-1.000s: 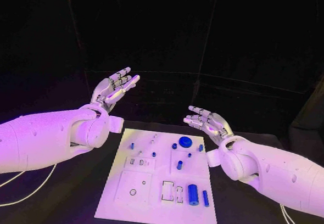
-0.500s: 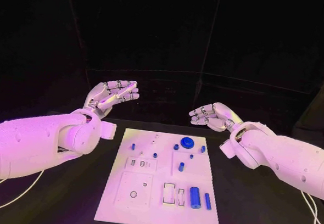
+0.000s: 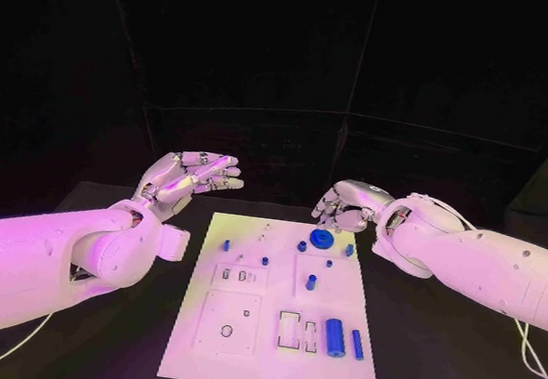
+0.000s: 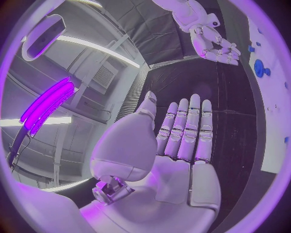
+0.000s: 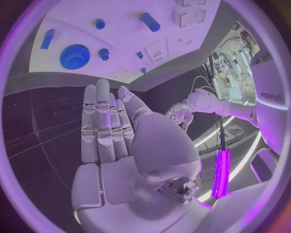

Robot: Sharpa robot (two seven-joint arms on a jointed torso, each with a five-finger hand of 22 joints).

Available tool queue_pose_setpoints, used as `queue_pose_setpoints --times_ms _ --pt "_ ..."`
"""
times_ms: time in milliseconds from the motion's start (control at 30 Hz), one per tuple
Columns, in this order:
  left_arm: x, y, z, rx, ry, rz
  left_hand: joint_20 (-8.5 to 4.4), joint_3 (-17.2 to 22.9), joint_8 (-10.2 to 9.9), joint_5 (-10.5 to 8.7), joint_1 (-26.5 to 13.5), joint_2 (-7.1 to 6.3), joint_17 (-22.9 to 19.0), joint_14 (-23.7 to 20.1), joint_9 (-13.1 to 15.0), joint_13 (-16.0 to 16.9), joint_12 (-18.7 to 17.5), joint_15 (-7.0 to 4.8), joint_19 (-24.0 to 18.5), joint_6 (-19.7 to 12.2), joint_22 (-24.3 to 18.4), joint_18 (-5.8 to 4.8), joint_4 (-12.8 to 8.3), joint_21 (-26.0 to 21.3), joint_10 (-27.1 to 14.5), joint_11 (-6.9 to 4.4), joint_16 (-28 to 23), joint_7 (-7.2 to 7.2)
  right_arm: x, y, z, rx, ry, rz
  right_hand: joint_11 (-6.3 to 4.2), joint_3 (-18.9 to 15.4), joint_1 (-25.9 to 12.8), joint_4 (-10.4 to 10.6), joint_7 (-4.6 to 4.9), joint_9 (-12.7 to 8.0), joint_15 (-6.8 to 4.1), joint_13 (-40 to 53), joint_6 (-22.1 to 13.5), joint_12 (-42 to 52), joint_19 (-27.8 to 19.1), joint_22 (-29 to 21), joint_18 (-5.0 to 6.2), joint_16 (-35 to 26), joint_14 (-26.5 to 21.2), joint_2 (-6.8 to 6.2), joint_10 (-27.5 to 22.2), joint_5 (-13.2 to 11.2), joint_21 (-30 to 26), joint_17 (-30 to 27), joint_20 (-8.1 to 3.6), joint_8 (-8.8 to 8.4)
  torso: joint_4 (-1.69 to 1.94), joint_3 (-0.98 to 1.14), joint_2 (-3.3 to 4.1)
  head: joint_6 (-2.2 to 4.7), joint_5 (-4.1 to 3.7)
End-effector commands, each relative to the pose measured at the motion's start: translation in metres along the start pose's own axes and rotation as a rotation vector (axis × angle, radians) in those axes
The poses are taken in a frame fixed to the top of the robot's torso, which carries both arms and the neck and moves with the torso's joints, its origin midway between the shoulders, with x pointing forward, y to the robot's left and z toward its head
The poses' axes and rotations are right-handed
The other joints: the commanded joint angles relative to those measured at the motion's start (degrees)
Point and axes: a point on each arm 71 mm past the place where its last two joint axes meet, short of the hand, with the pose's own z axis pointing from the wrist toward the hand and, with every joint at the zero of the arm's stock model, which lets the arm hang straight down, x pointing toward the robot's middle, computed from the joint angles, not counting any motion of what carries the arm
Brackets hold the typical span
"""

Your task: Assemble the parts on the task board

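Task board (image 3: 201, 349) sits mid-desk (image 3: 440, 378), blue parts on it: a cylinder (image 3: 333, 334) beside the near right slots, a round gear (image 3: 322, 240) at the far edge. Beyond that edge, left hand (image 3: 192, 177) and right hand (image 3: 349, 205) hover, fingers loose, holding nothing.

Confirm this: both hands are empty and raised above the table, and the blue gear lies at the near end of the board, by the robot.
Not quite. The left hand and right hand are empty and raised, but the blue gear lies at the far end of the board, near the right hand. The head view shows it.
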Motion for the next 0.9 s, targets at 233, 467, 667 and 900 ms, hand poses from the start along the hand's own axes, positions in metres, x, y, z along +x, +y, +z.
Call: queue_pose_setpoints --times_ms 233,467,667,900 --pt "0.026 -0.005 -0.006 0.009 0.105 -0.036 0.13 -1.1 -0.9 -0.21 -1.4 0.24 -0.4 0.1 -0.5 -0.3 -0.9 0.28 0.4 0.4 -0.5 0.27 -0.1 -0.9 0.2 0.30 -1.2 0.71 0.006 0.020 0.006 0.007 0.072 -0.339 -0.26 1.9 -2.0 0.1 -0.73 -0.1 -0.50 -0.3 -2.3 -2.7 1.1 2.4 0.51 4.3 1.9 -2.00 -1.3 0.8 4.3 4.7 -1.23 -2.47 0.64 -0.09 3.11 1.08 -0.55" --pt "0.031 -0.005 -0.007 0.011 0.113 -0.042 0.17 -1.3 -1.0 -0.21 -1.6 0.43 -0.4 0.1 -0.6 -0.4 -1.1 0.33 0.4 0.3 -0.6 0.27 0.0 -1.1 0.2 0.34 -1.4 0.76 0.008 0.024 0.009 0.013 0.087 -0.378 -0.41 4.3 -3.4 0.2 -0.94 0.0 -0.71 -0.3 -3.9 -3.9 1.8 3.9 0.67 7.7 3.2 -2.99 -2.3 0.2 7.3 7.8 -1.46 -2.47 1.10 -0.17 4.02 1.41 -1.01" --pt "0.035 -0.005 -0.007 0.011 0.123 -0.049 0.19 -1.3 -1.1 -0.21 -1.8 0.68 -0.5 0.2 -0.6 -0.4 -1.2 0.34 0.5 0.3 -0.7 0.29 0.0 -1.1 0.2 0.36 -1.5 0.79 0.009 0.024 0.010 0.027 0.102 -0.397 -0.28 6.3 -4.7 0.4 -1.38 0.0 -0.69 -0.2 -5.2 -3.8 2.3 5.0 0.69 12.1 3.3 -3.62 -3.5 -0.3 9.6 11.3 -1.37 -2.44 1.33 -0.12 4.69 1.41 -1.27" --pt "0.037 -0.005 -0.007 0.010 0.129 -0.054 0.20 -1.4 -1.2 -0.21 -1.9 0.86 -0.5 0.2 -0.7 -0.4 -1.3 0.34 0.6 0.4 -0.7 0.30 0.1 -1.2 0.3 0.37 -1.6 0.80 0.010 0.025 0.012 0.029 0.113 -0.401 -0.21 7.9 -5.4 0.6 -1.52 0.1 -0.68 -0.3 -5.5 -3.8 2.6 5.9 0.69 15.9 3.0 -4.00 -4.1 -0.5 11.4 13.9 -1.38 -2.39 1.28 -0.18 5.15 1.27 -1.40"
